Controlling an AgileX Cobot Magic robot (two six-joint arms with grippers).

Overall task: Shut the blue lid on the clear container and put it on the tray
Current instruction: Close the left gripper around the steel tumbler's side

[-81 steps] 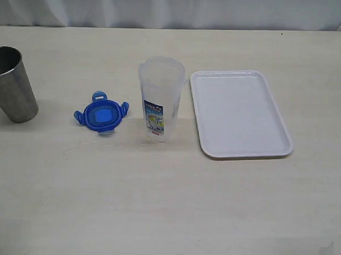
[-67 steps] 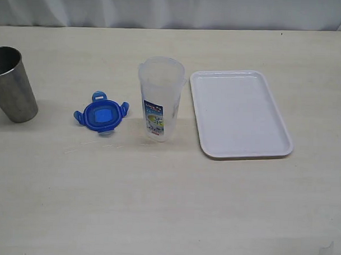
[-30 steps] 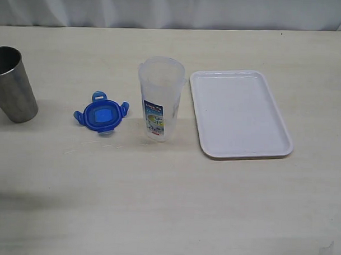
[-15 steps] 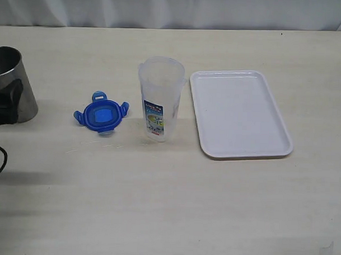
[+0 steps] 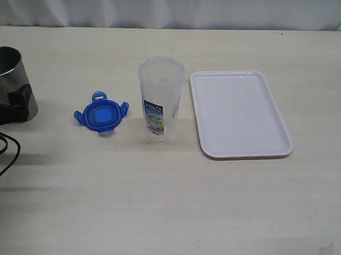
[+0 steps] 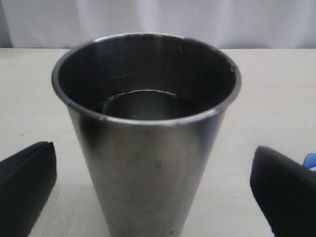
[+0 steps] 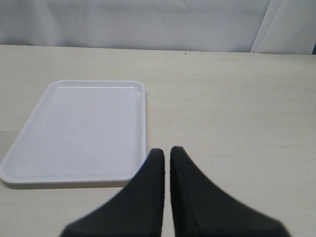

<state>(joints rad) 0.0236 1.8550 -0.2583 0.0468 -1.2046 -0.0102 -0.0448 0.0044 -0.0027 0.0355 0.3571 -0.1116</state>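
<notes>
The table gives both arms wide bare surface to move over. Its far edge runs well beyond everything, so nothing sits near a drop. The tray lies flat just ahead of the right gripper, whose jaws are pressed together on nothing. The tray's low rim is the only lip to cross there, and its floor is bare.

The clear container stands upright and uncapped, well away from the left gripper, close beside the tray's long rim but apart from it. Tall and slim, it probably tips easily, so any push on it should come straight down.

The steel cup stands directly between the left gripper's fingers. They are spread wide and, as far as the wrist view shows, clear of its wall on both sides. That cup is not what the task wants.

The blue lid lies flat on the table beyond the cup, on the side toward the container, with open table all round it. A good approach, I judge, would swing clear of the cup without nudging it, then come down over the lid. The flat disc offers little edge to catch, so the pinch should go across the round body or onto a snap flap.
</notes>
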